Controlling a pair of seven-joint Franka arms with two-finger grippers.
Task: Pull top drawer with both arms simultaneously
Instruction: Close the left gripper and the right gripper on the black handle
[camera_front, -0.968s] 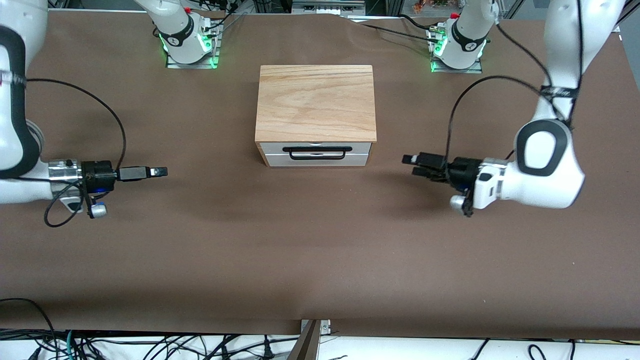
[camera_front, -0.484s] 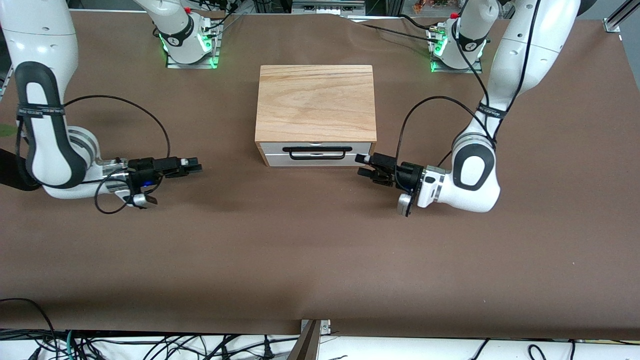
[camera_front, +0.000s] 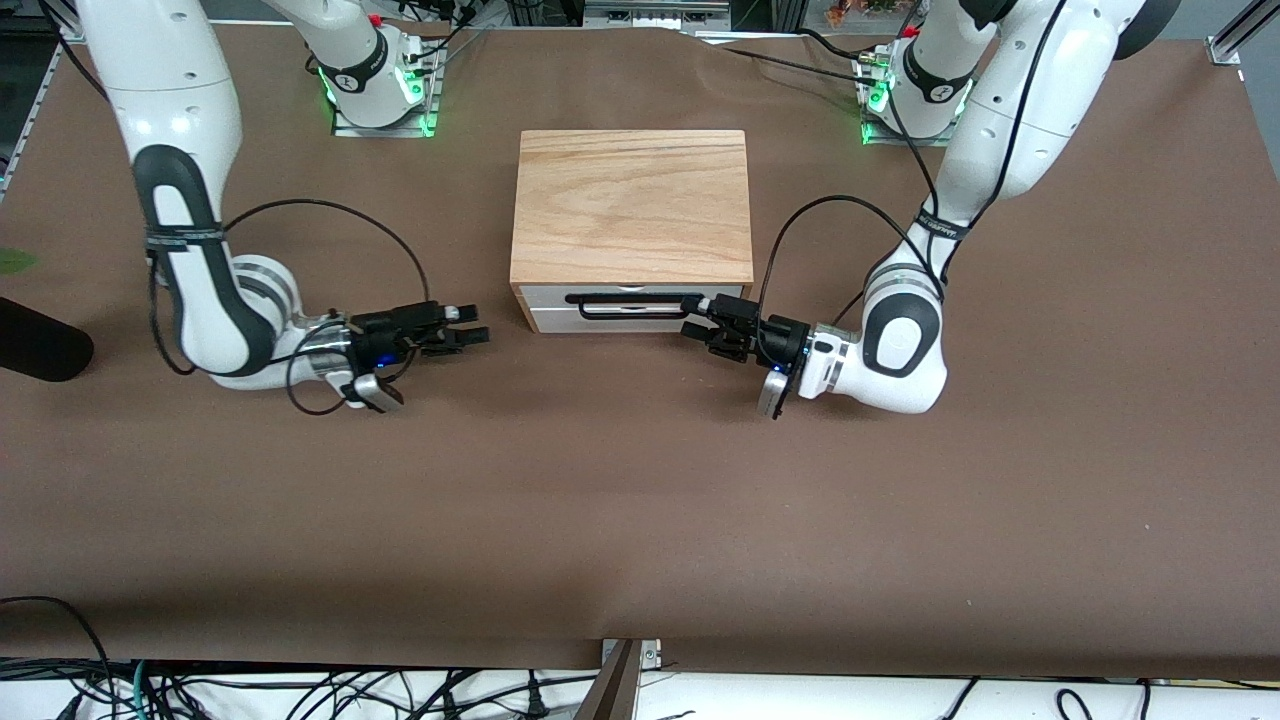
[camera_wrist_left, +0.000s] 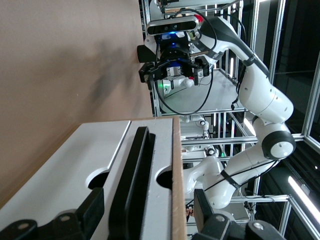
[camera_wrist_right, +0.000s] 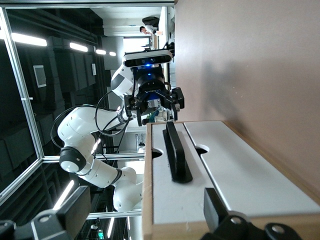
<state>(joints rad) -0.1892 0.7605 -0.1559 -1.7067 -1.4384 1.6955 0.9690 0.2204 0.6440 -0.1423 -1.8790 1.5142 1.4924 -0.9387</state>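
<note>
On brown worktop (camera_front: 640, 500), with left tool (camera_front: 695, 314) open astride handle (camera_front: 630, 305) of top drawer (camera_front: 632, 307) and right tool (camera_front: 466, 326) open beside cabinet (camera_front: 632, 205), better to grip both handle ends before pulling evenly.

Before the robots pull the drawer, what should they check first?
1. Top drawer shut, ready to pull: ok.
2. Left claw at the handle: ok, its fingers stand either side of the bar's end.
3. Left claw clamped on the bar: not ok, fingers apart.
4. Right claw at the handle: not ok, it is over bare table toward the right arm's end, apart from the cabinet.
5. Right claw open to take the bar: ok.
</note>
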